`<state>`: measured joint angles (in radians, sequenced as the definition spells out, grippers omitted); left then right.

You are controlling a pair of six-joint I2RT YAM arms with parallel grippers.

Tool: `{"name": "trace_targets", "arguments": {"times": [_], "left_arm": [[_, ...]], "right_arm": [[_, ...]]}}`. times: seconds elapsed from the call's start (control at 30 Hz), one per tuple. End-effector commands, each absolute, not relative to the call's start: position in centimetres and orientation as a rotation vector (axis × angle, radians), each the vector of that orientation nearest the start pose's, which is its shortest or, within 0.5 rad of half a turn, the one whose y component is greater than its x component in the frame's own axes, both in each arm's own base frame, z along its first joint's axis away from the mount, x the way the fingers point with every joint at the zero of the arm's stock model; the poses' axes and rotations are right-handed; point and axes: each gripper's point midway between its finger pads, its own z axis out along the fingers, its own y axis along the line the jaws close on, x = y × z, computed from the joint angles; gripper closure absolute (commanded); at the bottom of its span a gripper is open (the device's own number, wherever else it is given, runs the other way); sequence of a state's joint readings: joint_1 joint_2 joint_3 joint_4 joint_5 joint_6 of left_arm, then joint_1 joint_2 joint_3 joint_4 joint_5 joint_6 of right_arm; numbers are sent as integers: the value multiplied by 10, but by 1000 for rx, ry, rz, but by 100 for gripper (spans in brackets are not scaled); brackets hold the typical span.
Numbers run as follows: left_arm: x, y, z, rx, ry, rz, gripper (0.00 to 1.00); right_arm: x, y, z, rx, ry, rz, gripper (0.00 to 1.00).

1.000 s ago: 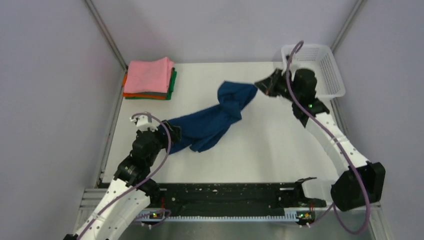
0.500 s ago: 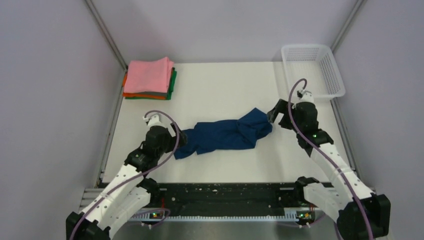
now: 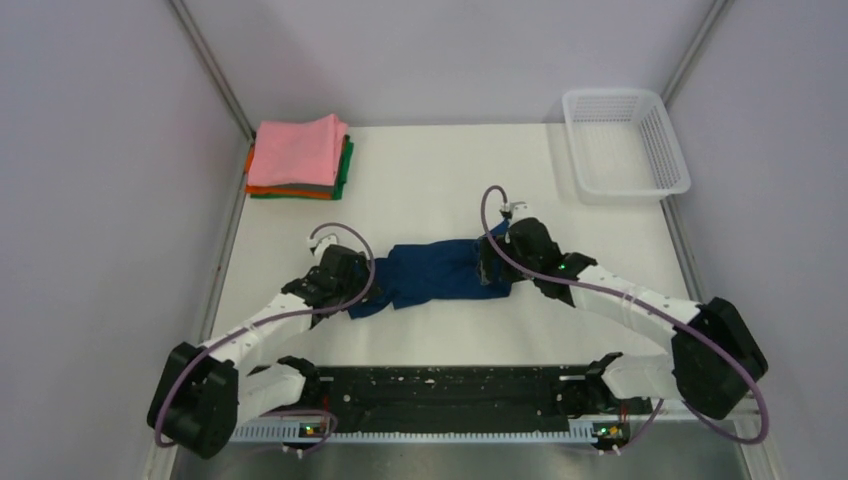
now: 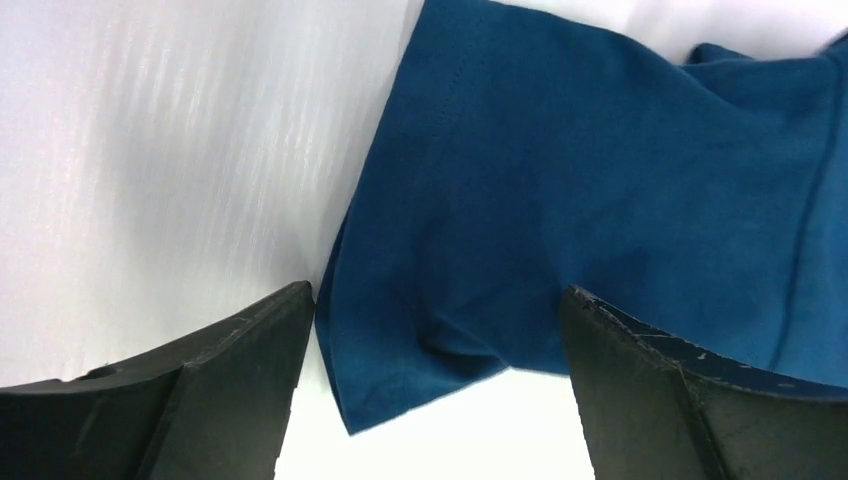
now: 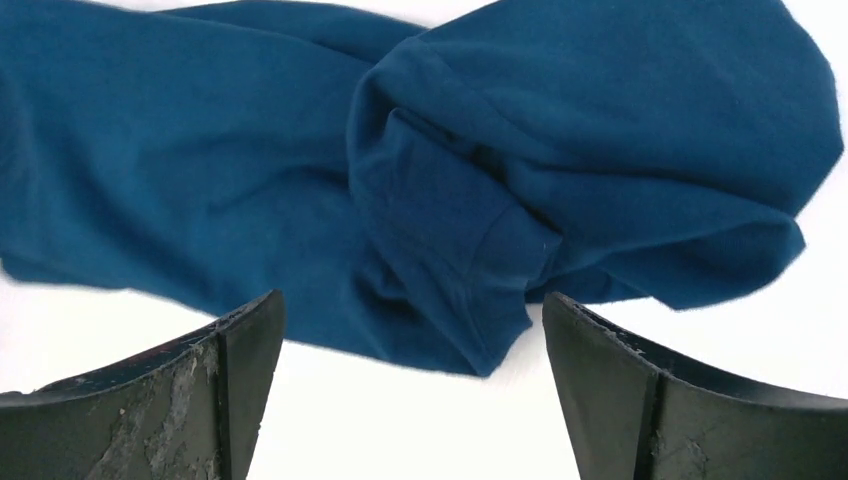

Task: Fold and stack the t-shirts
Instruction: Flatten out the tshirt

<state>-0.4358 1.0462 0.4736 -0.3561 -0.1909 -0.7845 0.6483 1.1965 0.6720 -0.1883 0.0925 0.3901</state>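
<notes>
A dark navy t-shirt [image 3: 435, 275] lies crumpled in a short band across the middle of the white table [image 3: 450, 190]. My left gripper [image 3: 352, 280] is at its left end and stands open; in the left wrist view the gripper [image 4: 435, 295] straddles a corner of the shirt [image 4: 600, 180] without pinching it. At the shirt's right end my right gripper [image 3: 498, 262] is open too. In the right wrist view the gripper [image 5: 412, 300] hangs over the bunched, twisted cloth [image 5: 600, 130]. A stack of folded t-shirts [image 3: 298, 155], pink on top, sits at the far left corner.
A white mesh basket [image 3: 625, 140] stands at the far right corner. Metal frame posts rise behind the stack and the basket. A dark rail [image 3: 450, 395] runs along the near edge between the arm bases.
My right gripper opened and let go of the shirt, then swung from near the basket down to the shirt's right end. The shirt dropped into a shorter band. My left arm reached slightly right.
</notes>
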Motion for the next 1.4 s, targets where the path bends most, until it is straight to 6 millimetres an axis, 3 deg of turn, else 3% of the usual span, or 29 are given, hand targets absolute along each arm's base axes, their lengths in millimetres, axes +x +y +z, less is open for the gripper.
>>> {"name": "trace_targets", "arguments": {"times": [0.0, 0.07, 0.13, 0.2, 0.27, 0.3, 0.33, 0.5, 0.57, 0.6, 0.9, 1.07, 1.2, 1.37], "left_arm": [[252, -112, 34, -554, 2426, -308, 5], [255, -115, 25, -555, 2460, -308, 9], [256, -120, 14, -554, 2506, -304, 27], [257, -127, 11, -538, 2543, -329, 54], [257, -133, 10, -515, 2577, -354, 97], [258, -134, 10, -510, 2583, -355, 100], [258, -136, 12, -500, 2584, -363, 100], [262, -136, 41, -486, 2487, -424, 100], [262, -135, 63, -481, 2412, -468, 100], [261, -134, 75, -478, 2378, -485, 100], [235, -126, 248, -356, 1820, -795, 100], [225, -113, 326, -317, 1610, -815, 100], [259, -106, 354, -355, 1586, -696, 100], [329, -110, 399, -339, 1609, -538, 100]], "right_arm": [[297, 207, 98, -137, 2273, 296, 4], [303, 215, 86, -140, 2282, 290, 8], [310, 222, 76, -117, 2274, 288, 15], [315, 219, 67, -64, 2278, 253, 24], [318, 213, 65, -14, 2273, 218, 41], [318, 211, 66, 2, 2269, 211, 51], [317, 210, 71, 12, 2260, 220, 59], [306, 207, 112, 21, 2167, 331, 76], [298, 206, 133, 23, 2120, 395, 97], [294, 205, 143, 22, 2098, 424, 100], [258, 177, 250, 63, 1892, 580, 100], [248, 162, 327, 83, 1742, 625, 100], [264, 146, 370, 138, 1652, 519, 100], [316, 154, 412, 101, 1598, 432, 100]]}}
